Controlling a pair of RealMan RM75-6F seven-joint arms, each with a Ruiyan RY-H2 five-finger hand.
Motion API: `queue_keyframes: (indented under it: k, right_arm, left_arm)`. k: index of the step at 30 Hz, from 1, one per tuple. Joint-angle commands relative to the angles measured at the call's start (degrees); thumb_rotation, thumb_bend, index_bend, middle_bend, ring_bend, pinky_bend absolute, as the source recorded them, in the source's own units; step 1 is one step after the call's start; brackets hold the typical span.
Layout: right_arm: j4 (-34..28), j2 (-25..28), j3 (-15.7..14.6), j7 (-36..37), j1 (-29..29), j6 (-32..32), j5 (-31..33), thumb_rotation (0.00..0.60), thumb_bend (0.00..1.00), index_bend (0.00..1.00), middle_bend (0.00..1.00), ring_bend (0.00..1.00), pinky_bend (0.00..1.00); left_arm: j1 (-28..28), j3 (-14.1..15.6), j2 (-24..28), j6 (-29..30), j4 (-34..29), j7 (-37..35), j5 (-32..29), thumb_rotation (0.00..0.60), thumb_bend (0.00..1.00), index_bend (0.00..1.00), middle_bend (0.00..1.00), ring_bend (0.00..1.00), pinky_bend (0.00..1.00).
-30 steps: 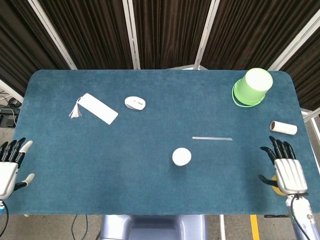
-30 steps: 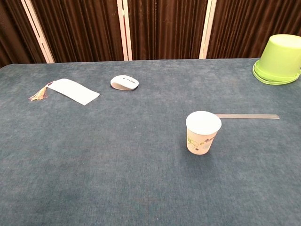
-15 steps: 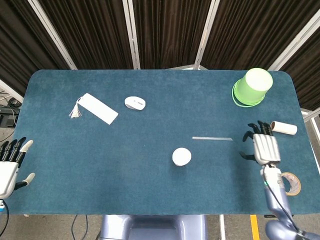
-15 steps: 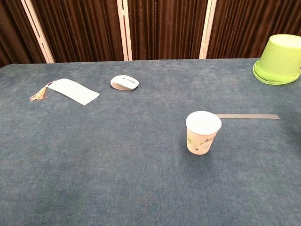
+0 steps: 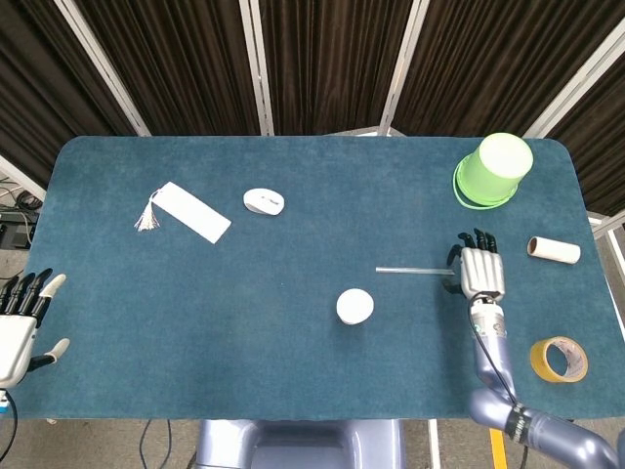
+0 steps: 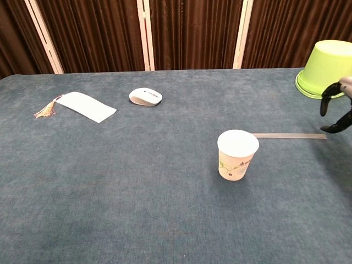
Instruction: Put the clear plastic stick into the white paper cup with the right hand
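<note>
The clear plastic stick (image 5: 412,270) (image 6: 289,136) lies flat on the blue cloth, right of and behind the white paper cup (image 5: 354,306) (image 6: 237,154), which stands upright. My right hand (image 5: 479,270) (image 6: 337,104) hovers over the stick's right end, palm down, fingers apart, holding nothing. In the chest view only its fingertips show at the right edge. My left hand (image 5: 23,318) stays off the table's near left corner, fingers spread and empty.
An upturned green bucket (image 5: 494,169) (image 6: 325,69) stands at the back right. A cardboard roll (image 5: 554,250) and a tape ring (image 5: 559,359) lie near the right edge. A white mouse (image 5: 264,201) and a tasselled bookmark (image 5: 187,212) lie at the back left.
My right hand has travelled from the table's near right edge down, forward and leftward to the stick's right end, uncovering the tape ring. The left hand, cup and stick have not moved.
</note>
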Motion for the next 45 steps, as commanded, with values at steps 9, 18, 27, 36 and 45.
queue_keyframes:
  k: [9, 18, 27, 36, 45]
  right_arm:
    - [4.8, -4.3, 1.5, -0.6, 4.3, -5.9, 6.2, 0.600, 0.25, 0.52, 0.18, 0.00, 0.00]
    - [6.9, -6.1, 2.8, -0.3, 6.6, -7.9, 9.7, 0.600, 0.25, 0.52, 0.18, 0.00, 0.00]
    - [10.1, -8.0, 2.9, -0.7, 8.7, -9.9, 12.2, 0.600, 0.29, 0.52, 0.18, 0.00, 0.00]
    - [11.0, -8.4, 2.4, -0.8, 9.4, -10.8, 13.5, 0.600, 0.33, 0.52, 0.18, 0.00, 0.00]
    - [11.6, -8.8, 1.7, -0.6, 9.8, -11.5, 14.3, 0.600, 0.39, 0.52, 0.18, 0.00, 0.00]
  left_arm:
    - [-0.6, 0.0, 0.4, -1.6, -0.6, -0.2, -0.7, 0.600, 0.23, 0.00, 0.00, 0.00, 0.00]
    - [-1.2, -0.2, 0.5, -2.7, -0.9, -0.8, -1.2, 0.600, 0.23, 0.00, 0.00, 0.00, 0.00]
    - [-1.8, -0.2, 0.6, -3.5, -1.2, -1.1, -1.5, 0.600, 0.23, 0.00, 0.00, 0.00, 0.00]
    - [-2.0, -0.3, 0.7, -4.1, -1.4, -1.1, -2.0, 0.600, 0.23, 0.00, 0.00, 0.00, 0.00]
    - [-1.9, -0.2, 0.7, -3.8, -1.6, -0.8, -2.3, 0.600, 0.23, 0.01, 0.00, 0.00, 0.00]
